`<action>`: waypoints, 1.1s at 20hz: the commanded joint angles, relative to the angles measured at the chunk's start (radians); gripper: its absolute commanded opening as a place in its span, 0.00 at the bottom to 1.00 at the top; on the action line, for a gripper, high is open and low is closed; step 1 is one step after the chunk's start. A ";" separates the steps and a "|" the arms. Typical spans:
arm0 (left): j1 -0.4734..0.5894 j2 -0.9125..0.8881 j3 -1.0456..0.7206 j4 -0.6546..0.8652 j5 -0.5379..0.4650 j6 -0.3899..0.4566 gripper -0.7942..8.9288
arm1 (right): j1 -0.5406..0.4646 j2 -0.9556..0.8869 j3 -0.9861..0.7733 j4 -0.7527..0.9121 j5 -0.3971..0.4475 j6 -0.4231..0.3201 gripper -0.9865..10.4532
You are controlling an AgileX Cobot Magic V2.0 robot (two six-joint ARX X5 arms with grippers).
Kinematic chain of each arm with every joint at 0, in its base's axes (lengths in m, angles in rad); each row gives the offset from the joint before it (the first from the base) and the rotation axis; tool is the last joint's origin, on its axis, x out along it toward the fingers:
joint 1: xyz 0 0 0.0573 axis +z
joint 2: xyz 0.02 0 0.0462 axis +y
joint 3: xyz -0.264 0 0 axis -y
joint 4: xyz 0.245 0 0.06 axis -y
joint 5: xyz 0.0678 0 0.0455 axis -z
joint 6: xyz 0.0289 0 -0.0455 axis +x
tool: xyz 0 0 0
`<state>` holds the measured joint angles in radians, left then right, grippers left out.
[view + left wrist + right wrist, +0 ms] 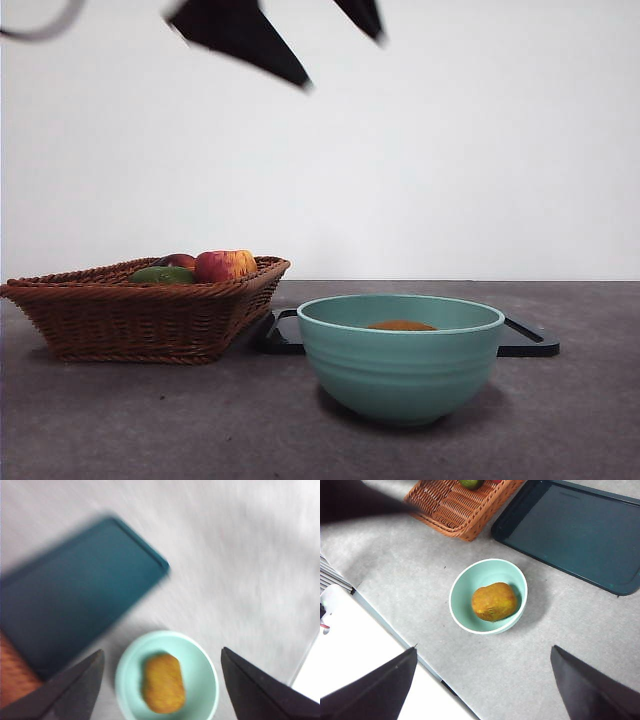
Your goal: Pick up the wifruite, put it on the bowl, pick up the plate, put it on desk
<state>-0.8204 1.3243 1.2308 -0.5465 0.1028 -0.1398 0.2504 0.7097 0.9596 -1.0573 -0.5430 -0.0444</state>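
Above the bowl holding the wifruite, both grippers' fingers spread wide, empty

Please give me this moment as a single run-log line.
small brownish-orange fruit: inside teal-green bowl | left gripper: open, above bowl, empty | right gripper: open, raised, empty | shiny black tray: on desk, behind bowl

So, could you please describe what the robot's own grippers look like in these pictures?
Both are plain matte black. The left gripper has two broad, wedge-shaped jaws tapering to blunt points, and the right gripper has the same pair of flat black wedges. No markings or labels show on either. In the front view only the left one appears, as dark pointed tips at the top edge, with a thin dark cable curving in the top corner.
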 commanded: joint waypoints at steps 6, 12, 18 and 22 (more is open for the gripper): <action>0.265 -0.285 0.016 -0.224 0.069 0.014 0.47 | 0.005 0.008 0.020 0.012 0.002 0.006 0.46; 0.389 -0.448 -0.138 -0.291 0.278 0.058 0.47 | 0.005 0.008 0.020 0.022 0.002 0.006 0.46; 0.386 -0.496 -0.338 -0.372 0.501 0.107 0.47 | 0.005 0.008 0.020 0.025 0.002 0.006 0.46; 0.386 -0.496 -0.340 -0.369 0.501 0.114 0.47 | 0.005 0.016 0.020 0.024 0.002 0.011 0.46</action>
<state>-0.4297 0.8234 0.8814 -0.9283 0.5987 -0.0418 0.2504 0.7189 0.9596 -1.0420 -0.5426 -0.0441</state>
